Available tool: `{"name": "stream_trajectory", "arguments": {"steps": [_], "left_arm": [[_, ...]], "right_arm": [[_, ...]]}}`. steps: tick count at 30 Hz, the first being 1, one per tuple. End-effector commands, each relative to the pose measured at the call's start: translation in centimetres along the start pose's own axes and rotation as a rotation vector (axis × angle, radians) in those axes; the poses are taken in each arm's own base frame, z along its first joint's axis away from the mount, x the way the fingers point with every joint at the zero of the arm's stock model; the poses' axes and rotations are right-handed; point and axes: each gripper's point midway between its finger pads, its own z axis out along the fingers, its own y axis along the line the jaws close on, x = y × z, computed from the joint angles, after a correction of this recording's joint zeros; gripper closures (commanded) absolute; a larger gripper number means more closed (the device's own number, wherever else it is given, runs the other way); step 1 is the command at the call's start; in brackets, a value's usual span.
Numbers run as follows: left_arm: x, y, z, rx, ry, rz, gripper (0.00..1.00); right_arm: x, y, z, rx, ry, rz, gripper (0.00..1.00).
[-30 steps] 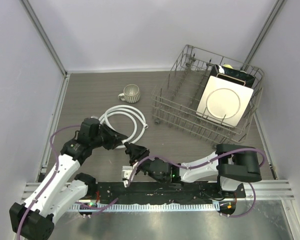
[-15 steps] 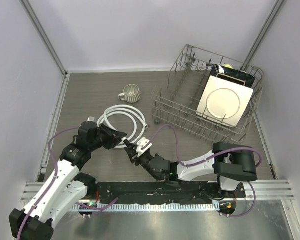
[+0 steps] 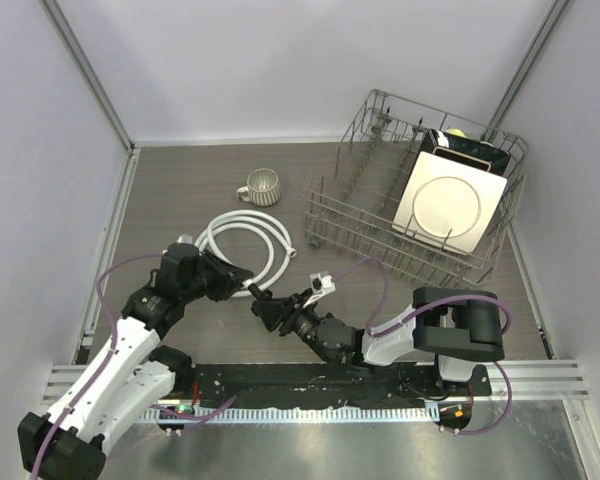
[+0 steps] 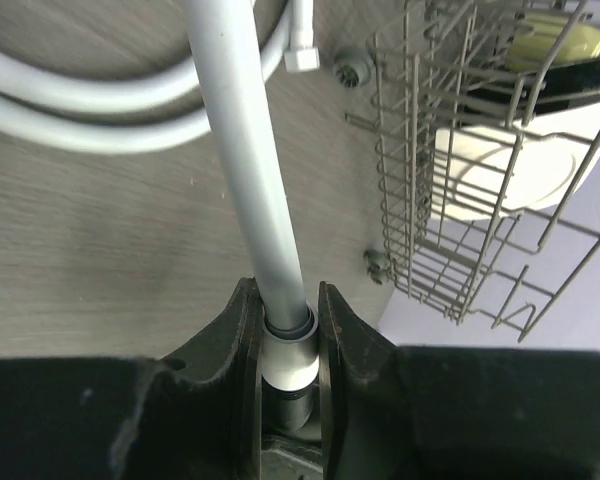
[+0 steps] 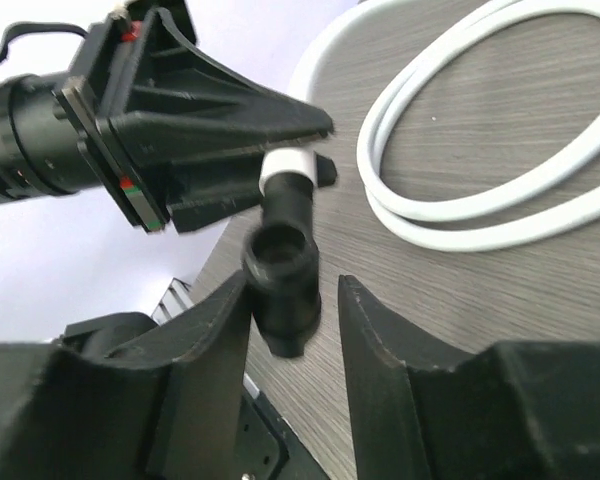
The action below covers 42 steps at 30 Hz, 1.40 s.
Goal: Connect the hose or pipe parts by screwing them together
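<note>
One hose (image 4: pixel 235 130) lies coiled in loops on the tabletop (image 3: pixel 180 190), with two white end nuts; one black fitting (image 5: pixel 280 265); one ribbed mug (image 3: pixel 263 186); one wire rack (image 3: pixel 325 200) holding one pale square plate (image 3: pixel 450 208); two tools. The left tool (image 4: pixel 285 300) is clamped on one end nut (image 4: pixel 288 360), held above the tabletop near the coil; the fitting sits on the end of that nut. The overhead view alone takes in the mug and the whole coil; both it and the left wrist view show the free nut (image 4: pixel 302 58) lying near the rack's foot; only the right wrist view shows the right tool (image 5: pixel 293 285) with its jaws apart around the fitting and a clear gap on one side.
</note>
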Motion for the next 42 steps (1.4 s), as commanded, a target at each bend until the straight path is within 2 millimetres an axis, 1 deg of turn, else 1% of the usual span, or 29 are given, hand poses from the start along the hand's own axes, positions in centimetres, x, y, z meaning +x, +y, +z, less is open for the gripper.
{"name": "stream_trajectory", "arguments": {"steps": [1,3,4,6,7,10,11,12,13,14,16,17,18,20,21,24,25,27,28,29,30,31,32,33,34,36,38,39,42], "left_arm": [[-2.7,-3.1,-1.0,0.074,-0.124,0.069,1.0],[-2.8,-3.1,-1.2,0.061,-0.132,0.082,1.0],[-2.9,-2.8,-1.2,0.046,-0.133,0.095,1.0],[-2.9,-2.7,-1.3,0.038,-0.136,0.104,1.0],[-2.9,-2.6,-1.2,0.033,-0.136,0.109,1.0],[-2.5,-2.5,-1.0,0.018,-0.102,0.12,1.0],[-2.4,-2.5,-1.0,0.012,-0.094,0.127,1.0],[-2.3,-2.4,-0.8,0.0,-0.083,0.13,1.0],[-2.1,-2.2,-0.8,-0.009,-0.072,0.132,1.0],[-2.1,-2.3,-0.8,-0.012,-0.066,0.137,1.0],[-1.9,-2.1,-0.6,-0.034,-0.05,0.139,1.0],[-1.7,-2.3,-0.7,-0.031,-0.038,0.144,1.0],[-1.6,-2.1,-0.6,-0.043,-0.027,0.144,1.0],[-1.5,-2.2,-0.7,-0.043,-0.017,0.144,1.0],[-1.3,-2.4,-0.7,-0.04,-0.006,0.145,1.0],[-1.0,-2.5,-0.9,-0.041,0.017,0.146,1.0],[-0.9,-2.6,-0.8,-0.043,0.024,0.146,1.0],[-0.7,-2.9,-0.8,-0.037,0.037,0.152,1.0],[-0.6,-2.8,-0.8,-0.041,0.044,0.149,1.0],[-0.5,-2.8,-0.7,-0.043,0.054,0.145,1.0],[-0.4,-2.9,-0.7,-0.042,0.061,0.147,1.0],[-0.2,-2.9,-0.7,-0.04,0.072,0.144,1.0],[-0.2,-2.8,-0.7,-0.04,0.072,0.142,1.0],[-0.1,-2.7,-0.8,-0.043,0.073,0.141,1.0],[-0.3,-2.5,-0.7,-0.05,0.066,0.139,1.0],[-0.1,-2.5,-0.9,-0.051,0.071,0.142,1.0],[0.2,-2.5,-0.9,-0.045,0.091,0.143,1.0],[0.4,-2.7,-0.9,-0.036,0.102,0.143,1.0],[0.7,-3.2,-1.1,-0.017,0.117,0.127,1.0]], "right_arm": [[-1.9,0.0,-0.8,-0.013,-0.064,0.118,0.49],[-2.0,-0.2,-1.2,-0.012,-0.05,0.091,0.43],[-2.3,-0.4,-1.8,-0.014,-0.046,0.076,0.36],[-2.2,-0.7,-2.4,-0.024,-0.021,0.017,0.3],[-1.9,-0.7,-3.0,-0.055,0.008,-0.092,0.26],[-2.7,-0.4,-3.6,-0.062,0.041,-0.272,0.21],[-3.0,-0.8,-3.8,-0.057,0.079,-0.445,0.2],[-3.2,-0.8,-3.9,-0.058,0.095,-0.537,0.2],[-3.8,0.2,-3.7,-0.074,0.096,-0.616,0.2],[-4.4,0.0,-3.9,-0.086,0.116,-0.829,0.19],[-5.5,0.7,-3.9,-0.117,0.107,-1.024,0.15],[-5.5,1.0,-4.1,-0.143,0.109,-1.118,0.14],[-6.2,1.4,-4.1,-0.185,0.094,-1.307,0.11],[-6.1,2.0,-4.3,-0.234,0.091,-1.471,0.08],[-6.1,2.2,-4.1,-0.273,0.082,-1.63,0.07],[-5.5,2.7,-3.8,-0.34,0.076,-1.8,0.07],[-5.1,3.0,-3.4,-0.37,0.075,-1.878,0.07],[-4.5,3.0,-2.9,-0.384,0.099,-1.944,0.07],[-3.9,2.8,-2.4,-0.389,0.111,-2.003,0.08],[-4.1,3.3,-2.0,-0.377,0.077,-2.009,0.08],[-3.9,3.3,-1.7,-0.369,0.069,-2.034,0.09],[-4.2,3.4,-1.2,-0.343,0.056,-2.082,0.09],[-3.7,3.1,-0.7,-0.325,0.05,-2.107,0.1],[-3.7,3.1,-0.4,-0.303,0.041,-2.117,0.11],[-4.0,3.6,0.0,-0.284,0.023,-2.108,0.12],[-3.4,3.5,0.4,-0.288,0.026,-2.11,0.12],[-3.0,4.0,0.7,-0.302,0.02,-2.109,0.12],[-2.5,3.8,0.9,-0.309,0.03,-2.112,0.13],[-2.1,3.9,1.5,-0.296,0.035,-2.104,0.15]]}}
